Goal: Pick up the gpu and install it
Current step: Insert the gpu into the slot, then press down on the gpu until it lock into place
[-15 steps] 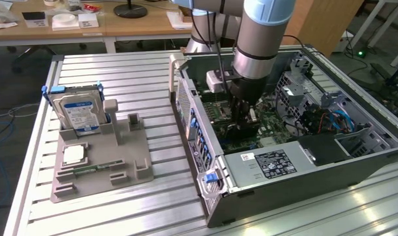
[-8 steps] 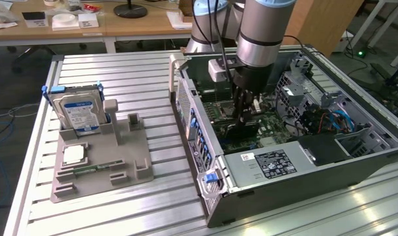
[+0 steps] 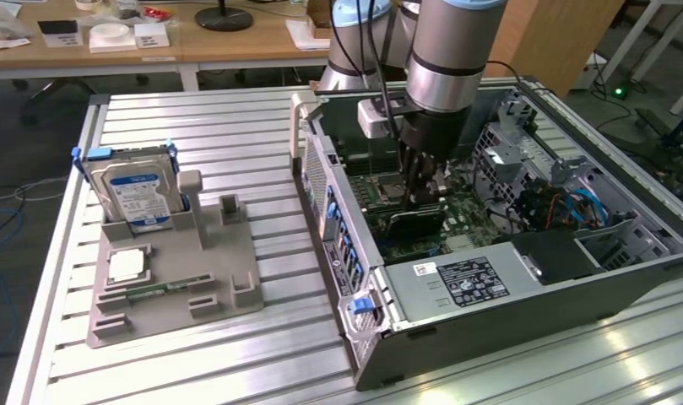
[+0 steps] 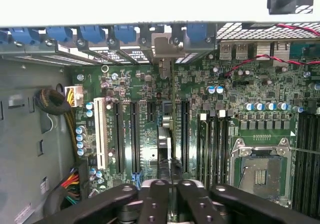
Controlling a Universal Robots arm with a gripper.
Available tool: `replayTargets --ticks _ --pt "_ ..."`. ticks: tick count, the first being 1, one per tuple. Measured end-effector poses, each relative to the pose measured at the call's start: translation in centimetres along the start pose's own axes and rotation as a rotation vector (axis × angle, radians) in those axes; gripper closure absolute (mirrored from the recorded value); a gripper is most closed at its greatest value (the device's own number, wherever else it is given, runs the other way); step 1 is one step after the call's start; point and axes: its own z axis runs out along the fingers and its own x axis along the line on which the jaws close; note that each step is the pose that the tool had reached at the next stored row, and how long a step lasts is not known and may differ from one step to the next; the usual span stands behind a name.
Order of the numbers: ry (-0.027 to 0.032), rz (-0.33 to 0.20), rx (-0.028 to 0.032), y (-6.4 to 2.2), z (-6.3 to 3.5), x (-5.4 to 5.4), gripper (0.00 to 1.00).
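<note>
Ribbed aluminium worktop (image 3: 206, 118); open computer case (image 3: 544, 278) toward its right edge. Gpu (image 4: 166, 144) is edge-on between the closing jaws of the gripper (image 4: 170, 189), at the motherboard (image 4: 240, 89) slots. Risk judged: misalignment, bending the connector. Slot detail is given by the wrist view; the hard drive (image 3: 138, 194) by the exterior.

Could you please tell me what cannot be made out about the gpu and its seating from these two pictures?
- Exterior view: the arm and its hand hide the upper part of the gpu inside the computer case.
- Wrist view: the gpu appears edge-on, so its faces are hidden.
- Wrist view: the hand's fingers cover the card's near end.
- Whether the card is fully in its slot cannot be told.
</note>
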Motion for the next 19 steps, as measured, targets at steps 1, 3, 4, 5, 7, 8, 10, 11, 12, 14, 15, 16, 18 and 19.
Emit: replayTargets --ticks 1,3,4,5,7,8,10,11,12,14,15,16,18,19 --pt "0.0 0.0 0.0 0.0 0.0 0.0 0.89" --pt "0.0 0.0 0.0 0.0 0.0 0.0 0.89" --pt "0.0 0.0 0.0 0.0 0.0 0.0 0.89" --pt "0.0 0.0 0.0 0.0 0.0 0.0 0.89" --pt "0.0 0.0 0.0 0.0 0.0 0.0 0.89" --pt "0.0 0.0 0.0 0.0 0.0 0.0 0.89" --pt "0.0 0.0 0.0 0.0 0.0 0.0 0.89" --pt "0.0 0.0 0.0 0.01 0.0 0.0 0.89" --pt "0.0001 0.0 0.0 0.02 0.0 0.0 0.89" --pt "0.0001 0.0 0.0 0.04 -0.01 0.0 0.89" --pt "0.0001 0.0 0.0 0.04 -0.01 0.0 0.89" --pt "0.0 0.0 0.0 0.04 0.0 0.0 0.89" --pt "0.0001 0.0 0.0 0.05 0.0 0.0 0.89" --pt "0.0002 0.0 0.0 0.16 -0.02 0.02 0.89"
